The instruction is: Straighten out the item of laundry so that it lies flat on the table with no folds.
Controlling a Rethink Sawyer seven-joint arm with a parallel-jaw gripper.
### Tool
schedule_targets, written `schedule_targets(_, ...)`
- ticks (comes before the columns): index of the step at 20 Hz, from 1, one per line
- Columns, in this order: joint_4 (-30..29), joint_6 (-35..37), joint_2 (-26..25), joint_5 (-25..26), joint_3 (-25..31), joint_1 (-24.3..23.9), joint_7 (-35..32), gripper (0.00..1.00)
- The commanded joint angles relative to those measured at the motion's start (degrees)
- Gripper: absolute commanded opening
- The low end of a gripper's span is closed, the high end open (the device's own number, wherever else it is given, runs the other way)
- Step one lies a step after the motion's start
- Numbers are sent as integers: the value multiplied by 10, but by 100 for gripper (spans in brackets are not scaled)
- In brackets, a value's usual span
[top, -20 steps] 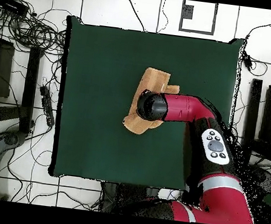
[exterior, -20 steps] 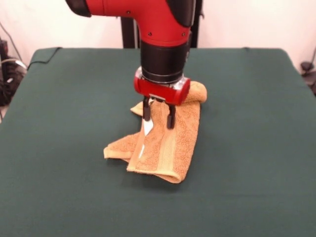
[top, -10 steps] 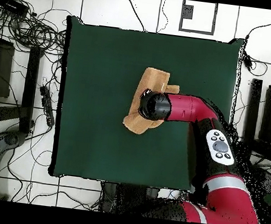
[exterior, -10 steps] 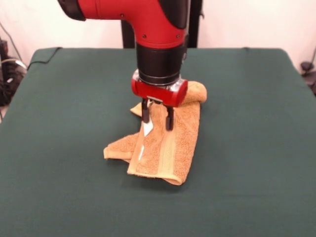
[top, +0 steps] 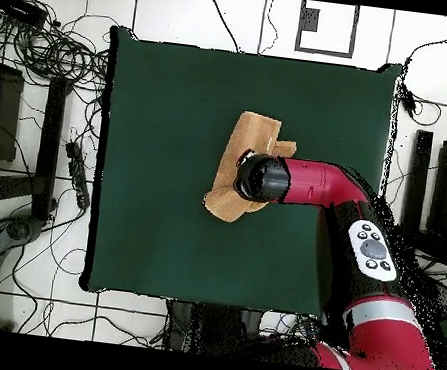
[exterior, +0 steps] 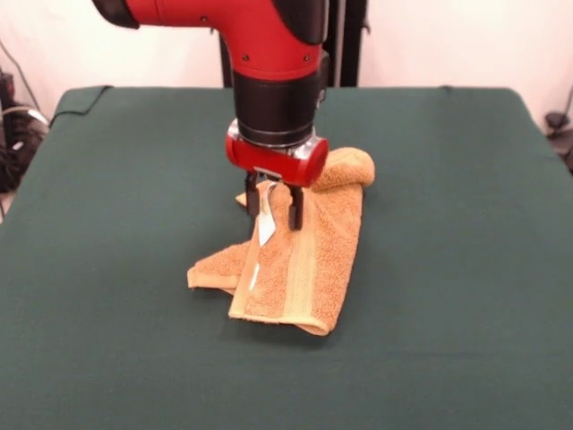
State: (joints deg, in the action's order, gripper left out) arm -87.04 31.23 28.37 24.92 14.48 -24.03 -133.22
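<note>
The item of laundry (exterior: 315,255), an orange-tan towel, lies crumpled and folded over itself near the middle of the table (exterior: 107,269). A flat woven band runs down its near part, and a white label (exterior: 265,229) shows on its left side. My gripper (exterior: 272,208) hangs just over the towel's far left part. It is open, with its two dark fingers (exterior: 294,213) apart and nothing between them. In the overhead view the towel (top: 241,140) shows beside the arm's wrist (top: 262,178), which hides the gripper.
Green cloth covers the table (top: 156,114) well beyond the towel on every side. Cables and dark equipment (top: 52,51) lie on the floor by the table's left edge in the overhead view. A black post (exterior: 349,40) stands behind the table.
The arm has shifted left in the front view. The towel has not moved.
</note>
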Motion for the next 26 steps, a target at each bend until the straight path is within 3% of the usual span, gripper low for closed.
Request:
schedule_targets(1, -81, 91, 25, 2, 46, 11, 92, 100)
schedule_targets(9, -81, 135, 59, 2, 45, 19, 95, 100)
schedule_targets(13, -74, 70, 19, 35, 33, 34, 65, 100)
schedule_targets(20, -68, 10, -5, 71, 2, 75, 11, 100)
schedule_targets(26, -49, 40, -9, 87, -41, 134, -36, 100)
